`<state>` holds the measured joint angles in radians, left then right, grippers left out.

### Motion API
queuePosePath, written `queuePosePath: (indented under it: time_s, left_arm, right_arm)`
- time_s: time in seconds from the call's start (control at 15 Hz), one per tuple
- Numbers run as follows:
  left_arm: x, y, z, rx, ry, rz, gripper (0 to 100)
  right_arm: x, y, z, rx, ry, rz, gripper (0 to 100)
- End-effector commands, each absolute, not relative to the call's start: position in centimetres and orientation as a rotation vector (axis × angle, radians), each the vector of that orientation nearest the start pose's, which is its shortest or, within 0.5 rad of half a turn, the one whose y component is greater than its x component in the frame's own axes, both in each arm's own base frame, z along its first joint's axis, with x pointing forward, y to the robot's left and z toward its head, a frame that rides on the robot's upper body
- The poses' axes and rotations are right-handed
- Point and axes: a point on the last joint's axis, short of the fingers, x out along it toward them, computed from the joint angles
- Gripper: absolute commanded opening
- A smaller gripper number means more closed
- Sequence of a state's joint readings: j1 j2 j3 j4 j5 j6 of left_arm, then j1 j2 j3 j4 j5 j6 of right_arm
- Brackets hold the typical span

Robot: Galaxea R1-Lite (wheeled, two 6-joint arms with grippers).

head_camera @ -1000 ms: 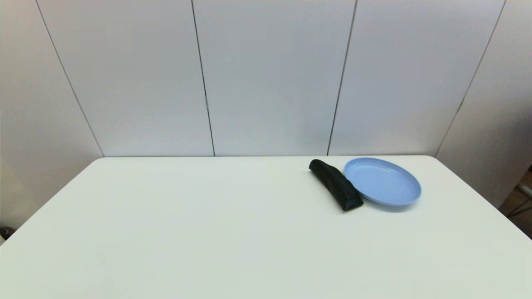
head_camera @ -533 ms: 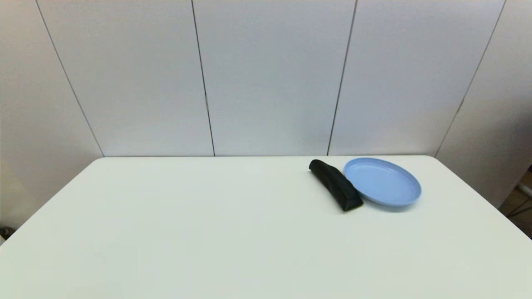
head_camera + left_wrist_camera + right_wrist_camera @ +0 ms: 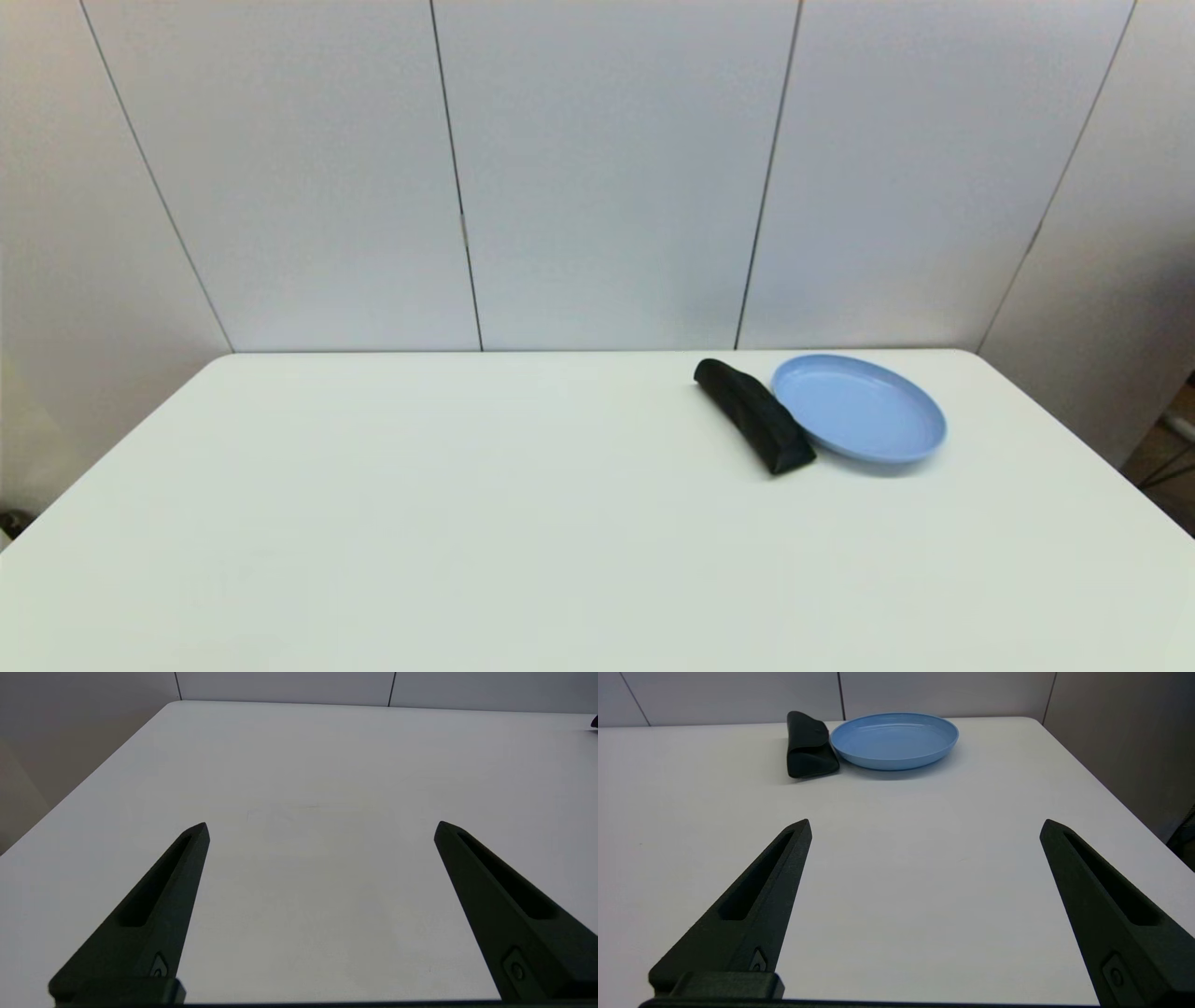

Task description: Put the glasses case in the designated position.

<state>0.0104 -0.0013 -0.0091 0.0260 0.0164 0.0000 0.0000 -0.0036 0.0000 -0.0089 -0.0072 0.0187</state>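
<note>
Nothing has moved since the earlier frames: case and plate lie exactly where they lay, and neither arm has entered the head view.

On the white tabletop (image 3: pixel 467 523), the black case (image 3: pixel 754 415) rests flat near the far edge, toward the far right corner. It lies at a slant, one end close to the far edge and the other reaching toward the near side. Its long side runs just beside the blue plate (image 3: pixel 859 409), close enough that the near end seems to touch the plate's rim, though contact cannot be told for sure. The plate sits between the case and the right edge, with nothing on it.

Both arms wait low at the near edge. The right gripper (image 3: pixel 924 826) hovers over bare tabletop on the right side, fingers (image 3: pixel 756 905) spread wide and holding nothing; case (image 3: pixel 808 746) and plate (image 3: pixel 894 739) show well ahead of it, apart from the fingertips. The left gripper (image 3: pixel 321 826) hovers over the left side of the tabletop, its fingers (image 3: pixel 154 905) likewise spread wide and bare, with only the white surface between them.
</note>
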Motion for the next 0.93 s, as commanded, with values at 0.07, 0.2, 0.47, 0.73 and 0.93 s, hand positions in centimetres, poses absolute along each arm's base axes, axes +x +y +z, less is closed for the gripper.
queuePosePath:
  time_s: [0.07, 0.2, 0.47, 0.73, 0.93]
  left_arm:
    - [-2.35, 0.01, 7.54, 0.0, 0.017, 0.028, 100]
    - [-2.35, 0.01, 7.54, 0.0, 0.017, 0.028, 100]
    - [-2.35, 0.01, 7.54, 0.0, 0.017, 0.028, 100]
    - [-2.35, 0.01, 7.54, 0.0, 0.017, 0.028, 100]
    - [-2.35, 0.01, 7.54, 0.0, 0.017, 0.028, 100]
  right_arm:
    - [-2.28, -0.02, 7.64, 0.018, -0.009, -0.008, 100]
    - [-2.28, -0.02, 7.64, 0.018, -0.009, -0.008, 100]
    - [-2.27, -0.02, 7.65, 0.017, -0.008, -0.008, 100]
    - [-2.28, -0.01, 7.64, 0.015, -0.009, -0.006, 100]
    - [-2.28, -0.01, 7.66, 0.017, -0.011, -0.008, 100]
